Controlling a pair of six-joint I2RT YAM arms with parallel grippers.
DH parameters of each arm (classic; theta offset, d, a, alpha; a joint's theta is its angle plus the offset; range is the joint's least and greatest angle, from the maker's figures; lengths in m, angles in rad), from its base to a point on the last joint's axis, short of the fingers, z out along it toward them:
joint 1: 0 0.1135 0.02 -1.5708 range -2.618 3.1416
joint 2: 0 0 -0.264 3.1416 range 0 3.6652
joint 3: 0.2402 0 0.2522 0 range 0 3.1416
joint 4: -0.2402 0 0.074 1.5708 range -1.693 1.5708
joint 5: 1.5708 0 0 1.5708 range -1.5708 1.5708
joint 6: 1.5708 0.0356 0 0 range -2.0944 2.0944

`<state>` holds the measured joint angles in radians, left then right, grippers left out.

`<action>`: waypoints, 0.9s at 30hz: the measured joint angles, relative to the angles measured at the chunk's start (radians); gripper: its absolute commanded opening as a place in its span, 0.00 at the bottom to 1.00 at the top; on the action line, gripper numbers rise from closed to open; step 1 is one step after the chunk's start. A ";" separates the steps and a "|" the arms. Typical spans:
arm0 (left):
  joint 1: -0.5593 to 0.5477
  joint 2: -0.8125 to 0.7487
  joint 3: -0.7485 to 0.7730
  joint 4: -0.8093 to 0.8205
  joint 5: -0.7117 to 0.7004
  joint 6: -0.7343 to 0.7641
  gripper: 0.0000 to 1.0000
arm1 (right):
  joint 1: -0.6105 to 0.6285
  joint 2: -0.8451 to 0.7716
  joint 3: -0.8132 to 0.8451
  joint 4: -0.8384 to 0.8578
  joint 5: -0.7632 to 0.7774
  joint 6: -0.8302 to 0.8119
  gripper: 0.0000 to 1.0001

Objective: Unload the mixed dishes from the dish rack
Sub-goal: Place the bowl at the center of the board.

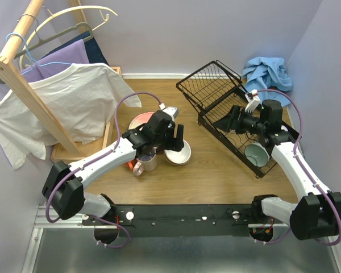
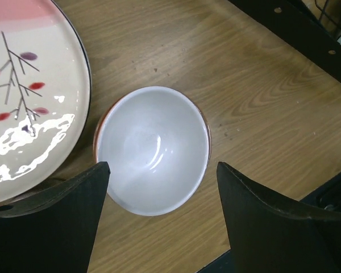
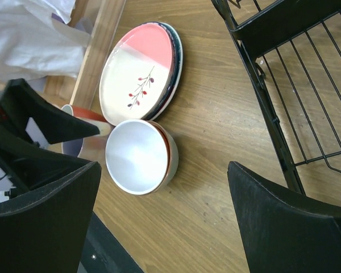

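A white bowl (image 2: 153, 151) rests on the wooden table, nested in a second bowl with a reddish rim (image 3: 169, 152). My left gripper (image 2: 162, 166) hangs open just above it, empty, with a finger on each side and touching nothing. Beside the bowl lie stacked plates, the top one a pink-and-cream plate (image 1: 137, 120) with a leaf sprig (image 2: 23, 85). Two mugs (image 1: 143, 165) stand near the left arm. The black dish rack (image 1: 227, 108) sits at the right with a pale-green bowl (image 1: 256, 154) in its near end. My right gripper (image 1: 232, 118) hovers open over the rack (image 3: 295, 85).
A wooden clothes stand with a white shirt (image 1: 74, 96) and hangers fills the back left; its base (image 1: 111, 131) runs close to the left of the plates. A blue cloth (image 1: 268, 74) lies behind the rack. A black rail (image 1: 176, 215) lines the near edge.
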<state>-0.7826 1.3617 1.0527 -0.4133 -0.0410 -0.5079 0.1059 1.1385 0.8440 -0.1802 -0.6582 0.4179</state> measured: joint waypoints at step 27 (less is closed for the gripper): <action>0.076 -0.166 -0.113 0.113 0.107 -0.050 0.90 | 0.000 0.017 0.135 -0.147 0.217 -0.137 1.00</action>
<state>-0.7071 1.1957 0.9394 -0.3004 0.0662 -0.5583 0.1059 1.1553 0.9787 -0.3275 -0.4408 0.2806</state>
